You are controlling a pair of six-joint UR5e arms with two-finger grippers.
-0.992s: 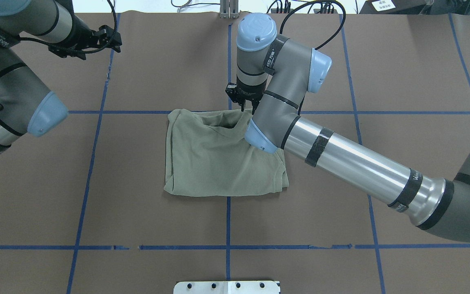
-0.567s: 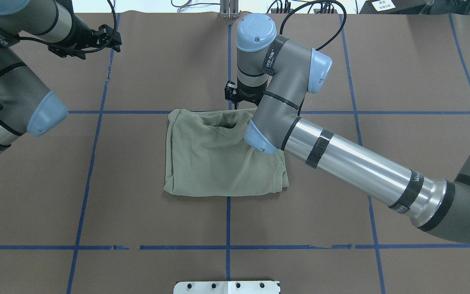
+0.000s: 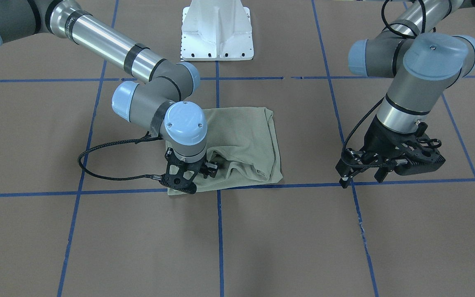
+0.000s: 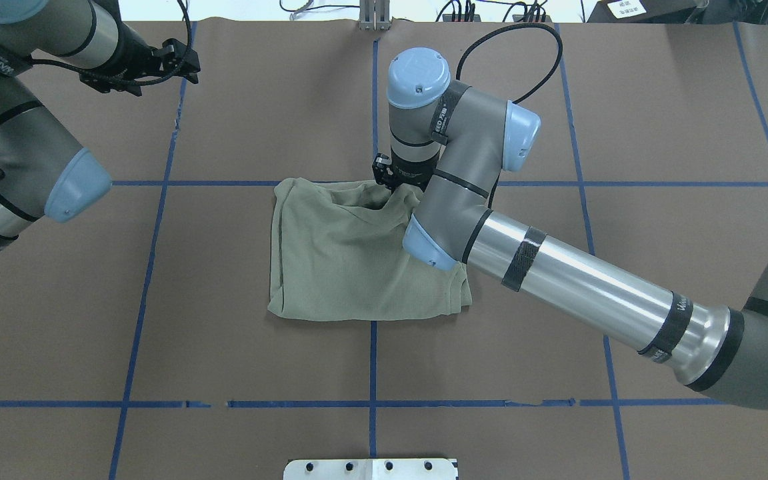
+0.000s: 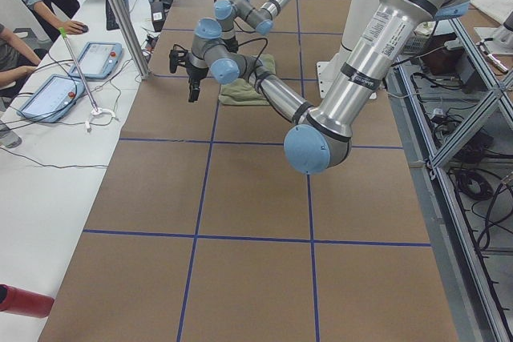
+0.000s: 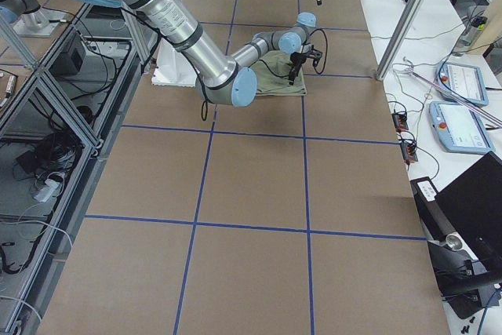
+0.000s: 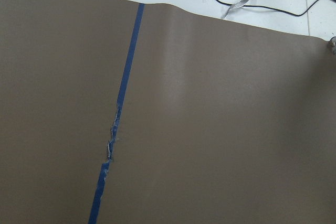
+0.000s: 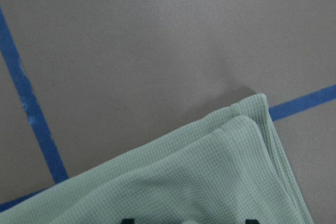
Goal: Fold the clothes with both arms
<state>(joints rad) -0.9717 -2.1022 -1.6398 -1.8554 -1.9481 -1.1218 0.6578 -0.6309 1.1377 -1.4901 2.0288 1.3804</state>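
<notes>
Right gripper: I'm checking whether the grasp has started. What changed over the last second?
The right gripper shifted toward the robot, and seemingly down, onto the far corner of the shirt. Its jaws are open, with nothing gripped yet. The shirt and the left gripper stayed as they were.

Sage-green knit shirt (image 4: 351, 260): folded into rough rectangle, flat at table centre, far edge rumpled. Right arm (image 4: 557, 273) reaches over it, right gripper (image 3: 183, 185) down at far right corner. Left arm (image 4: 17, 140) raised, well apart.
</notes>
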